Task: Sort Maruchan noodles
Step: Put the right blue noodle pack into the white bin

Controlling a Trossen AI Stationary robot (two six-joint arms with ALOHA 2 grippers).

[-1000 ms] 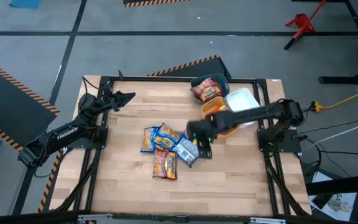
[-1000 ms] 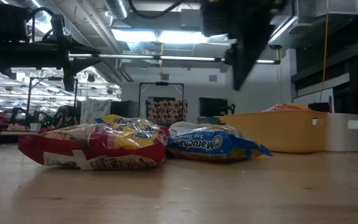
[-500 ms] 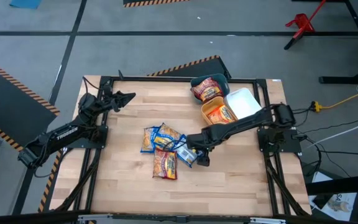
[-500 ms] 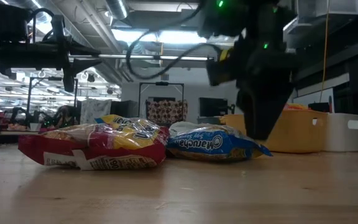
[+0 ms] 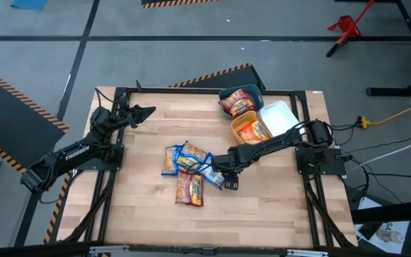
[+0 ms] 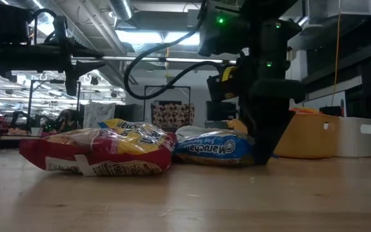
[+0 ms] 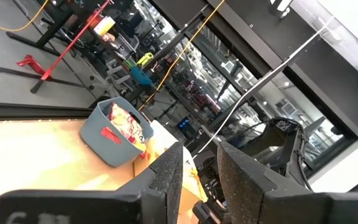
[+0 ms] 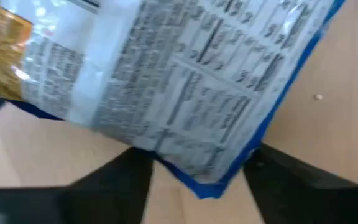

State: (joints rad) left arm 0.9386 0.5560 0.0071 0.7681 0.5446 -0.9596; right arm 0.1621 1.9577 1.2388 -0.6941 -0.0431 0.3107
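Several Maruchan packets lie in a loose pile mid-table: a blue-and-yellow one (image 5: 183, 157), a dark red one (image 5: 190, 190) (image 6: 95, 153), and a blue one (image 5: 215, 175) (image 6: 212, 147) lying flat with its white printed back up (image 8: 185, 81). My right gripper (image 5: 227, 181) (image 8: 201, 177) is open and down at table level. One finger stands on each side of the blue packet's right end (image 8: 213, 185). My left gripper (image 5: 145, 111) (image 7: 201, 171) is open and hovers at the table's far left, away from the pile. My right gripper comes from above, pointing down, with its fingers (image 8: 126, 174) on either side of the blue packet's end corner (image 8: 213, 185), which lies on the table. I cannot tell whether the fingers touch the packet.
Three bins stand at the far right: a teal one (image 5: 223, 93) (image 7: 104, 140) holding dark red packets, a yellow one (image 5: 237, 133) (image 6: 308, 136) holding an orange packet, and a white one (image 5: 280, 114) (image 6: 359, 136). Bare wood (image 5: 262, 207) lies near and left of the pile.
My right gripper has dropped almost straight down until its fingers reach the table at the blue packet's right end. That end of the packet is now hidden behind the fingers in the low view.
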